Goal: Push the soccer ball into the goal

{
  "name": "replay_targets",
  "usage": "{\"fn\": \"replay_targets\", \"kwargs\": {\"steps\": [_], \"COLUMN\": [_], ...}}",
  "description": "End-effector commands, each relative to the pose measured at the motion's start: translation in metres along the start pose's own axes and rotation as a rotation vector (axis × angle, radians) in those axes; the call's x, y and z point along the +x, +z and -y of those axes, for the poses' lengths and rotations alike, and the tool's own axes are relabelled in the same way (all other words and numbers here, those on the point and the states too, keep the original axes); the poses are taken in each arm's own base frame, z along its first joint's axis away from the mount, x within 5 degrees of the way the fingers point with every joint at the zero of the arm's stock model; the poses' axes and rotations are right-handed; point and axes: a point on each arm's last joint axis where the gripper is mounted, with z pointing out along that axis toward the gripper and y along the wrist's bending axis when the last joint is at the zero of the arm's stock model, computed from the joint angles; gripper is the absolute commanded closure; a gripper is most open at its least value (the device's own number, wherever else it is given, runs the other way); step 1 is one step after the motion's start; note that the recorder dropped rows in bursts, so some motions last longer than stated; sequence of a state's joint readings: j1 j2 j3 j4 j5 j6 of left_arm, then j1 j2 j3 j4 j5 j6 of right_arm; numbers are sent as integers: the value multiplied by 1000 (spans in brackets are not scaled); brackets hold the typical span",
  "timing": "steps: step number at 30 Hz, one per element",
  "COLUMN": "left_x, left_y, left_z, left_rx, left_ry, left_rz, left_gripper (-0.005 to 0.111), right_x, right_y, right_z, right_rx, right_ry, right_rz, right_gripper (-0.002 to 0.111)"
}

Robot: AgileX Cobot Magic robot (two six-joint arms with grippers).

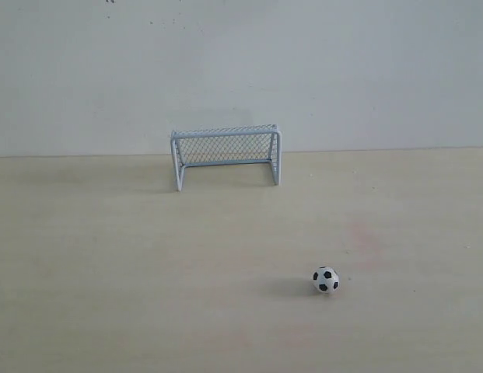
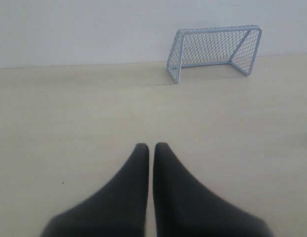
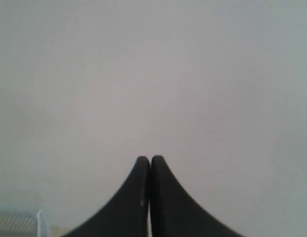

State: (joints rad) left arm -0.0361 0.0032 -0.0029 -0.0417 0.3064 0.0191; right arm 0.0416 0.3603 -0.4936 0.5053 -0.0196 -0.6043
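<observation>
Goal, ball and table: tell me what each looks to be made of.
The goal looks like thin tubing, plastic or painted metal, smooth and pale blue-white, with fine mesh netting, perhaps cord or plastic. The ball seems plastic or foam, white with black patches; the pictures cannot settle which. The table looks like light wood or laminate: pale beige, matte, no glare.

Left gripper (image 2: 150,146) shows its two black fingers (image 2: 128,197) pressed tip to tip (barely a slit between them), empty. Right gripper (image 3: 150,158) looks the same: black fingers (image 3: 168,207) closed together, nothing gripped.
</observation>
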Motion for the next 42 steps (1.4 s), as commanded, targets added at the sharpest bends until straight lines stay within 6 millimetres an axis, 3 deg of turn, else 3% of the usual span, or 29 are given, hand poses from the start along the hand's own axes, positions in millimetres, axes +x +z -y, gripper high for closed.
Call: {"fn": "replay_targets", "kwargs": {"steps": [1, 4, 7, 17, 23, 28, 33, 37, 42], "left_x": [0, 0, 0, 0, 0, 0, 0, 0, 0], "left_y": [0, 0, 0, 0, 0, 0, 0, 0, 0], "left_z": [0, 0, 0, 0, 0, 0, 0, 0, 0], "left_rx": [-4, -4, -4, -4, -4, -4, -4, -4, -4], "left_ry": [6, 6, 6, 6, 6, 6, 6, 6, 6], "left_rz": [4, 4, 4, 4, 4, 4, 4, 4, 4], "left_gripper": [102, 102, 102, 102, 102, 102, 102, 102, 102], "right_x": [8, 35, 65, 123, 146, 150, 149, 145, 144], "right_y": [79, 129, 158, 181, 177, 174, 175, 183, 195], "right_z": [-19, -25, -27, -36, -55, -74, -97, -108, -123], "right_rx": [-283, -332, -291, -274, -773, -1143, -1338, -1385, -1373], "right_ry": [-93, -37, 49, 200, -67, -318, -713, -1027, -1117], "right_rz": [-525, -698, -760, -963, -1196, -1212, -1116, -1088, -1013], "right_gripper": [108, 108, 108, 108, 108, 108, 108, 108, 108]}}
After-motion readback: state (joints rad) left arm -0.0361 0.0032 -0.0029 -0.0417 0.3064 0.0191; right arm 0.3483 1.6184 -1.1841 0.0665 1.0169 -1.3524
